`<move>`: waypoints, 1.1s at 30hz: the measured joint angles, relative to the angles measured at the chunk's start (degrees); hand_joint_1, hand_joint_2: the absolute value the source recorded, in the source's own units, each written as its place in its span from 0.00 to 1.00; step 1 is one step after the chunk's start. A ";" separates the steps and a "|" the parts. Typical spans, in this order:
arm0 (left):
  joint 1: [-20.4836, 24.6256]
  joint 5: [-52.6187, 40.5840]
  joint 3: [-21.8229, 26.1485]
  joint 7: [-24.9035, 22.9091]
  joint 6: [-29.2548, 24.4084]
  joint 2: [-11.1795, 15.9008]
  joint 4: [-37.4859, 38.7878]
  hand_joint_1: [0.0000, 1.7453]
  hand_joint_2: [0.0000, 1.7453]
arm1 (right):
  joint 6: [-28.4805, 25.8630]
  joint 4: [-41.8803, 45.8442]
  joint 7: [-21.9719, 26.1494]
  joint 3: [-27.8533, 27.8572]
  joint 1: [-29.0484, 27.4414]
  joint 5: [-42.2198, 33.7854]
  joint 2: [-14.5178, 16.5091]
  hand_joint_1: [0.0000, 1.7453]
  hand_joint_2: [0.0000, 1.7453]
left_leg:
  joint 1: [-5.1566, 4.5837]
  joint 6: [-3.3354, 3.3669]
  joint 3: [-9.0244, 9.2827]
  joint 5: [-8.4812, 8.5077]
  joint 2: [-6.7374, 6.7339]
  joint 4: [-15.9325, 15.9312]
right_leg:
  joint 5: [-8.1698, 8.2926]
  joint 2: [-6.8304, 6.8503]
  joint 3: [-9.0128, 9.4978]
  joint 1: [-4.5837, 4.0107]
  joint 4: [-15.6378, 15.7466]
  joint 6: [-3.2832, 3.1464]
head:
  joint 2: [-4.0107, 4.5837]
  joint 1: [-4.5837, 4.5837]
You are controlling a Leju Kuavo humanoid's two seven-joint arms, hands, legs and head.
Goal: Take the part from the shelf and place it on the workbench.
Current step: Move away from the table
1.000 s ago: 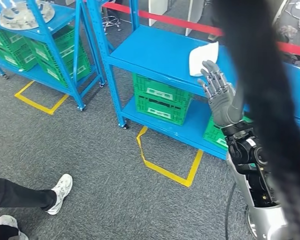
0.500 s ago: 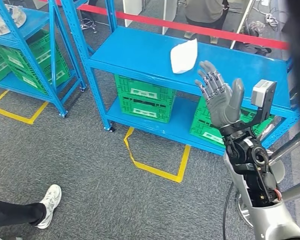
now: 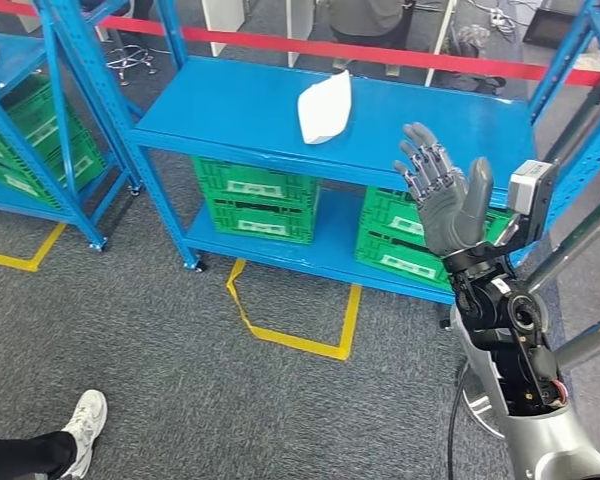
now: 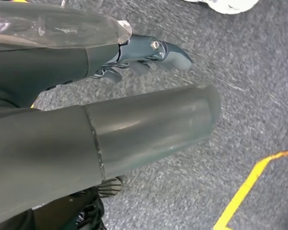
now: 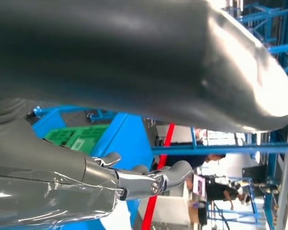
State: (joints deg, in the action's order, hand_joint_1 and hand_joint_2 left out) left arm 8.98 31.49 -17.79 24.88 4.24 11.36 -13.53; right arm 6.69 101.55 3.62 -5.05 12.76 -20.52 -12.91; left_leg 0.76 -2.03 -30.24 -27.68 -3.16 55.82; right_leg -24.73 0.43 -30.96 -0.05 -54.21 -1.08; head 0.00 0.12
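A white part (image 3: 325, 108) lies on the top board of the blue shelf (image 3: 229, 110), near its middle. My right hand (image 3: 440, 190) is raised in front of the shelf's right half, palm facing me and fingers spread, holding nothing. It is a short way to the right of the part and nearer to me. In the right wrist view the right hand (image 5: 44, 158) has its fingers (image 5: 153, 179) stretched out, with the blue shelf beyond. My left hand (image 4: 81, 91) hangs over the grey carpet with straight fingers and holds nothing.
Green crates (image 3: 255, 195) (image 3: 403, 235) sit on the shelf's lower board. A yellow floor outline (image 3: 297, 335) lies before the shelf. Another blue rack (image 3: 63, 120) stands at the left. A person's white shoe (image 3: 82, 425) is at the bottom left. Red tape (image 3: 372, 52) and people are behind.
The whole picture has shifted, so the camera has turned: shelf and part now sit further left. The dark blur on the right is gone. My right hand stays raised and spread.
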 joint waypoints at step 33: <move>0.10 1.30 -0.42 -0.41 -1.72 -0.29 0.01 0.00 0.00 | 1.34 -0.03 0.22 -0.60 1.40 -0.67 -0.31 0.00 0.00 | 0.11 -0.39 -4.56 -4.80 2.20 9.26 | 0.10 -0.29 -0.81 0.41 -0.42 -0.27 | 0.00 -1.79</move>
State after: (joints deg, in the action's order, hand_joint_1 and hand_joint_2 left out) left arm 9.08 32.79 -18.21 24.47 2.52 11.07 -13.53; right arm 8.03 101.52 3.84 -5.66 14.16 -21.19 -13.22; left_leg 0.87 -2.42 -34.81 -32.48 -0.96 65.08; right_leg -24.63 0.14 -31.77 0.35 -54.63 -1.36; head 0.00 -1.67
